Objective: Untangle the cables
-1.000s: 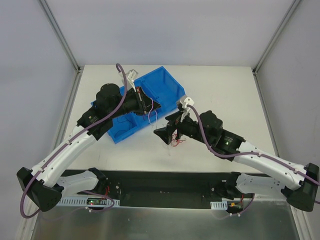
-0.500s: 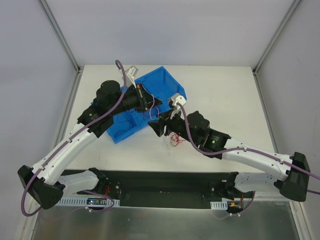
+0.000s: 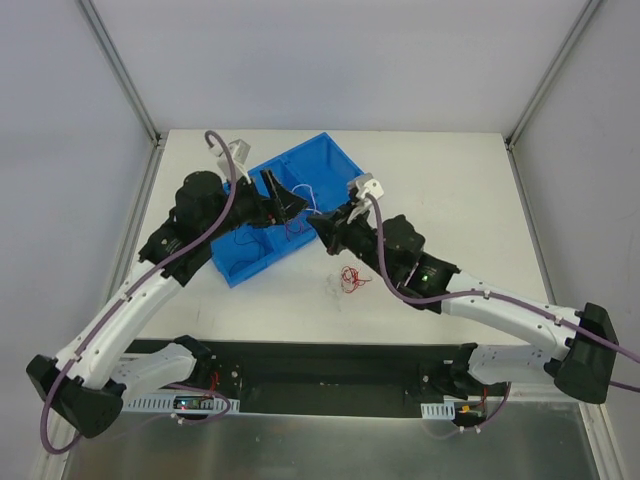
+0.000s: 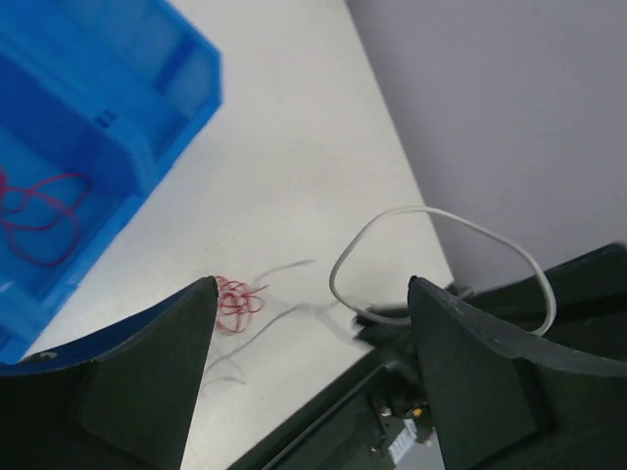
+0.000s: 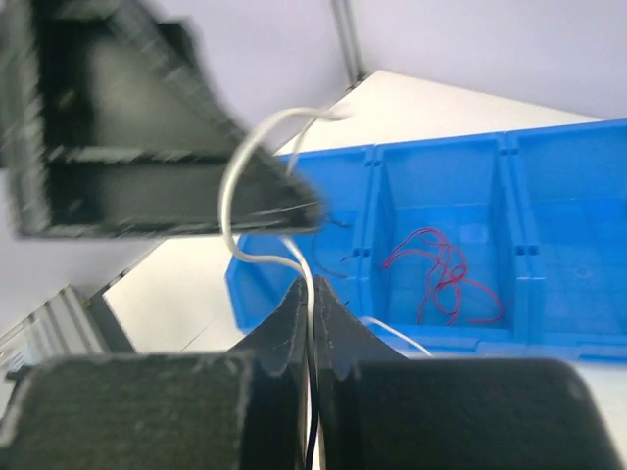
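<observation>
One white wire (image 5: 224, 191) sits pinched in the right claw (image 5: 312, 286); the left claw (image 4: 313, 289) gapes near it; tugging could slip it.

A blue bin (image 3: 335, 168) lay skewed on the white worktop (image 3: 450, 200), left of the middle and toward the far side. Inner walls split it into a row of compartments. Pale grey panels (image 3: 330, 60) closed in the far side and both flanks, joined by slanting metal posts (image 3: 120, 70). A black strip (image 3: 330, 365) ran along the near edge.
</observation>
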Tool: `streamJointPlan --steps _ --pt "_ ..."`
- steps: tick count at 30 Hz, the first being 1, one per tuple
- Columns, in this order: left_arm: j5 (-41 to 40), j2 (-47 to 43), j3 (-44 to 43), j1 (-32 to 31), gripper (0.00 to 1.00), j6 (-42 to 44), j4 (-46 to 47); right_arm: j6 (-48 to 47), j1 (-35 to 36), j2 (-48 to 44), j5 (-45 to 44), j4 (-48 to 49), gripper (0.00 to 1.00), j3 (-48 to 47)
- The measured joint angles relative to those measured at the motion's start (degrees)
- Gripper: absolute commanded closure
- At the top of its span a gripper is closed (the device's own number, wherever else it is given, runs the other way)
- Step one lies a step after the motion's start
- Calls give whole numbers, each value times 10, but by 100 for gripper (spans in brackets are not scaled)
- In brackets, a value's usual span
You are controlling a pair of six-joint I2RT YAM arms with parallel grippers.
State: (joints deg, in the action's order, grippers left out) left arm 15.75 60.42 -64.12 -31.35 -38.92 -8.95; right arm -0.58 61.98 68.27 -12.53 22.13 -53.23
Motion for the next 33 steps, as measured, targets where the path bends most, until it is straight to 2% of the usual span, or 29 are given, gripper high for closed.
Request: streamJointPlan --steps 3,6,11,13,21,29,33 --pt "-57 -63 38 11 12 28 -39 2 -37 -5 10 2 100 0" --pt "-121 -136 71 11 10 55 -69 12 -86 2 23 -7 100 -14" --pt "-196 -244 119 11 9 88 -91 30 -153 64 11 0 100 -78" --pt "-203 -257 128 11 8 96 -96 28 -172 104 2 8 100 -104" --pt "-149 -215 161 11 4 99 -111 -40 -219 308 0 0 99 -261" --pt "-124 -159 171 11 4 98 -117 -64 -235 426 41 -73 98 -328" --pt "-114 -130 171 11 4 88 -116 -46 -234 442 56 -115 95 -329"
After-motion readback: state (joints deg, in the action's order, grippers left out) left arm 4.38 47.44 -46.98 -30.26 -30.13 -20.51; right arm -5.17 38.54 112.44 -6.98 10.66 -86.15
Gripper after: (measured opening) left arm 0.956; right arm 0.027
